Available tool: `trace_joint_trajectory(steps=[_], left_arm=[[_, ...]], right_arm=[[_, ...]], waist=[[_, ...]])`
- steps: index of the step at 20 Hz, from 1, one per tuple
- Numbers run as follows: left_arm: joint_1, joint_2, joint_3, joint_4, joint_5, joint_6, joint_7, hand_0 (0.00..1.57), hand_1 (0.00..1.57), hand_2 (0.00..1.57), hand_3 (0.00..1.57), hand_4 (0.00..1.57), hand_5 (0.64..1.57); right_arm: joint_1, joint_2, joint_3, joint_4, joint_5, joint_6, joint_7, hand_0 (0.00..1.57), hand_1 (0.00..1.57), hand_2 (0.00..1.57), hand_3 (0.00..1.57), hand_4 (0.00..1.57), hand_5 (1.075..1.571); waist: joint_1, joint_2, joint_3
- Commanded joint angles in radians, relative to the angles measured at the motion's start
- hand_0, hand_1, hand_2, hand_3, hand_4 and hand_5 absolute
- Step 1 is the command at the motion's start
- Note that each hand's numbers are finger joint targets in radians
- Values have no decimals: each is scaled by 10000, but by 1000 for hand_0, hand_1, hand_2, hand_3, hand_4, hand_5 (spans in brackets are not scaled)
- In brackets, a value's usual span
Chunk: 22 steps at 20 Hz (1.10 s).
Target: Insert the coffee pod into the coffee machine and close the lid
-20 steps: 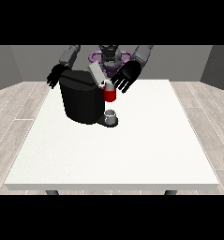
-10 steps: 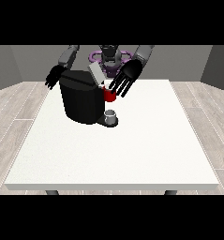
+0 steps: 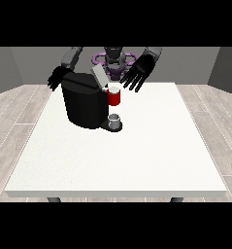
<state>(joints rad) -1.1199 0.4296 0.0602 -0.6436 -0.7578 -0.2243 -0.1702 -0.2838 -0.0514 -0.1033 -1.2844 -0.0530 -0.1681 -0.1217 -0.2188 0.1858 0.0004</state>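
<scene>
One white tabletop [image 3: 137, 155] carries one black coffee machine [image 3: 83, 104], standing upright at the far left of centre. Its grey lid [image 3: 99, 77] is raised and tilted back toward the view's left. One red thing at the machine [image 3: 114, 97] sits at the machine's right face, above one small grey thing [image 3: 114, 119] on the machine's base; whether that is the pod cannot be told. Two black hands show. The hand at the view's right [image 3: 140, 70] hovers just right of the lid, palm forward, fingers spread and released, grasping nothing. The hand at the view's left [image 3: 56, 79] hangs behind the machine's far left corner; its finger state cannot be told.
</scene>
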Motion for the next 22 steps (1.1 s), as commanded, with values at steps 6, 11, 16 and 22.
trace_joint_trajectory(steps=[6, 11, 16, 22], left_arm=[[1245, -1441, 1405, -262, 1784, 211, 131, 0, 0, 0, 0, 0, 1571], [2523, -2462, 2474, -336, 3312, 163, -332, 0, 0, 0, 0, 237, 1571], [4037, -2872, 2784, -571, 4054, -208, -868, 0, 0, 0, 0, 0, 1571], [4944, -3407, 3116, -661, 4690, -110, -501, 0, 0, 0, 0, 90, 1571]], right_arm=[[627, -173, -563, 318, -398, -36, 122, 0, 0, 0, 0, 387, 1571], [1664, -17, -427, 282, -289, -133, 273, 0, 0, 0, 0, 398, 1571], [2387, -255, -178, -87, 13, 10, 233, 0, 0, 0, 0, 492, 1571], [1744, -835, 220, -1208, -211, 900, 1437, 0, 0, 0, 0, 370, 1571]], waist=[[963, -1381, -8], [1532, -2844, -17], [2001, -3917, -11], [2197, -4542, -11]])
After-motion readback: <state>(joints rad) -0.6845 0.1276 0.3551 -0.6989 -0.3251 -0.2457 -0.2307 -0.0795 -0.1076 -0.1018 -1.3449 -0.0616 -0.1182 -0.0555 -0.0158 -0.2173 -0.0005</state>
